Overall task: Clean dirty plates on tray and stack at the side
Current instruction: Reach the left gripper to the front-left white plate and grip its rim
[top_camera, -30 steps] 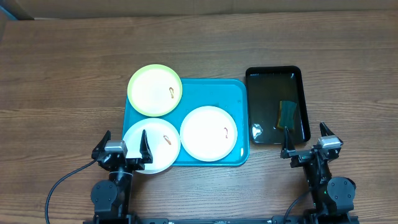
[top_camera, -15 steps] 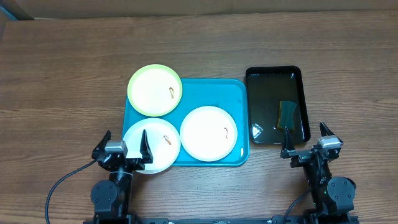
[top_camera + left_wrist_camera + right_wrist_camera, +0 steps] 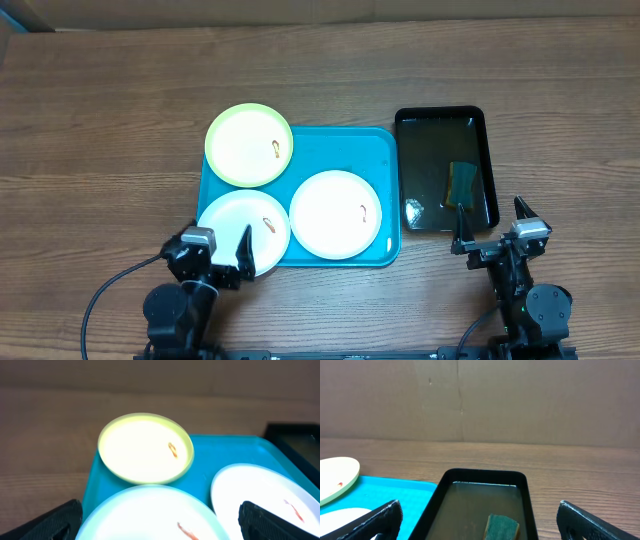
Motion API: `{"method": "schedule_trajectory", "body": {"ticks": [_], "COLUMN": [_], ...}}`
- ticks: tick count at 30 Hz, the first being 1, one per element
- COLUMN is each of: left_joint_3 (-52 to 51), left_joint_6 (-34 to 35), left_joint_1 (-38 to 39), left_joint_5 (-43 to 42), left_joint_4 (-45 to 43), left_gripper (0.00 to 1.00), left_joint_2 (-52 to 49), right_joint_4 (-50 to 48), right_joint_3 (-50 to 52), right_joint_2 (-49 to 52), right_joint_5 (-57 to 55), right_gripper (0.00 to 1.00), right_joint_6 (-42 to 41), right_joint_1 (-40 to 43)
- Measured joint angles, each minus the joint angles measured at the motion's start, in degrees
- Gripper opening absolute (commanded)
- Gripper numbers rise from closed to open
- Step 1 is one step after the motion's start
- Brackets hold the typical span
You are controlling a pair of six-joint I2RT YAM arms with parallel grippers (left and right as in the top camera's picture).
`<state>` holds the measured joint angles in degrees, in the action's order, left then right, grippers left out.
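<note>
Plates (image 3: 335,214): all three are on the tray (image 3: 380,150), with the green plate (image 3: 249,145) hanging over its far-left corner, the left white plate (image 3: 243,233) over the near-left corner and the right white plate sitting fully inside. Each one shows an orange smear, so I'd say you've got nothing cleaned or stacked yet. The sponge (image 3: 461,182) lies untouched in the black tray (image 3: 440,113), and your left gripper (image 3: 217,252) by the left white plate and right gripper (image 3: 489,226) by the black tray are both spread wide and empty.
</note>
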<state>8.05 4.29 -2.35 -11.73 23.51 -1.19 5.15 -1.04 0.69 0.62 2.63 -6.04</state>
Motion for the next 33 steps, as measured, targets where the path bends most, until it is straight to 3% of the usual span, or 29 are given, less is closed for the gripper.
{"method": "schedule_trajectory", "body": {"ticks": [8, 11, 16, 19, 20, 22, 24, 26, 28, 33], "left_joint_3": [24.33, 36.11, 53.13, 59.23, 59.82, 61.09, 61.48, 61.48, 61.48, 61.48], "left_joint_6": [1.29, 1.60, 1.11, 1.05, 1.07, 1.22, 1.33, 1.55, 1.51, 4.81], "left_joint_1": [0.00, 0.00, 0.33, 0.76, 0.79, 0.83, 0.90, 1.44, 2.49, 7.10], "left_joint_5": [-6.19, -9.49, -14.95, -16.39, -16.57, -17.00, -17.77, -18.10, -18.05, -15.67], "left_joint_4": [14.71, 25.57, 51.39, 56.41, 56.15, 54.51, 53.07, 51.82, 49.77, 39.19], "left_gripper": [1.00, 1.00, 1.00, 1.00, 0.95, 0.70, 0.52, 0.22, 0.18, 0.30], "left_joint_2": [-14.38, -25.16, -49.18, -63.21, -65.00, -71.23, -77.22, -82.58, -86.88, -93.00], "right_joint_4": [0.04, 0.07, 0.02, 0.00, 0.07, -0.02, 0.02, 0.02, 0.04, 0.00], "right_joint_3": [0.00, 0.00, 0.00, 0.00, 0.00, 0.00, 0.00, 0.00, 0.00, 0.00], "right_joint_2": [0.00, 0.00, 0.00, 0.00, 0.00, 0.00, 0.00, 0.00, 0.00, 0.00], "right_joint_5": [-0.04, 0.00, -0.02, -0.02, -0.02, -0.02, -0.02, -0.02, 0.00, 0.00], "right_gripper": [1.00, 1.00, 1.00, 1.00, 1.00, 1.00, 1.00, 1.00, 1.00, 1.00], "right_joint_6": [-0.02, -0.02, -0.02, 0.00, -0.02, -0.02, 0.00, -0.02, 0.00, 0.00], "right_joint_1": [0.02, 0.00, 0.02, 0.00, 0.02, 0.02, 0.02, 0.00, 0.00, 0.00]}}
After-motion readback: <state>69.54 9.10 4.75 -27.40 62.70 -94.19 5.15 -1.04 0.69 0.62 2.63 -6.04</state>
